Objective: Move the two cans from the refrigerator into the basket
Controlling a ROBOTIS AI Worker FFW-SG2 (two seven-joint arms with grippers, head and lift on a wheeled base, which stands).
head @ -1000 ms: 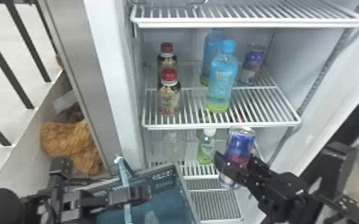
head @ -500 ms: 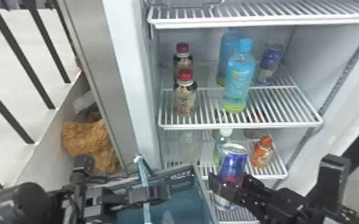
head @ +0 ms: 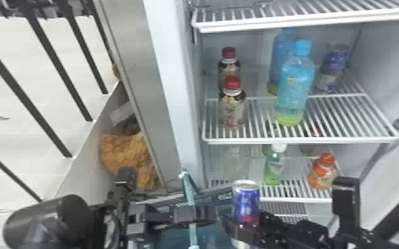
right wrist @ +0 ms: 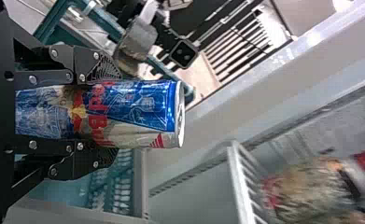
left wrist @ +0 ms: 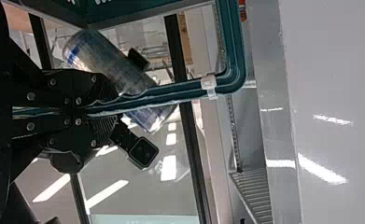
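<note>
Smooth metal cylinder, blue and silver: can one (head: 246, 200), gripped round its sides by the right gripper (head: 243, 227), fingers parted to its width, near the plastic basket (head: 217, 198). Left gripper (head: 192, 217): fingers pinched on the thin teal handle (head: 189, 190). Can two (head: 334, 66): ribbed wire shelf (head: 308, 140), rear. Versus one second ago: can one lower, closer to basket.
</note>
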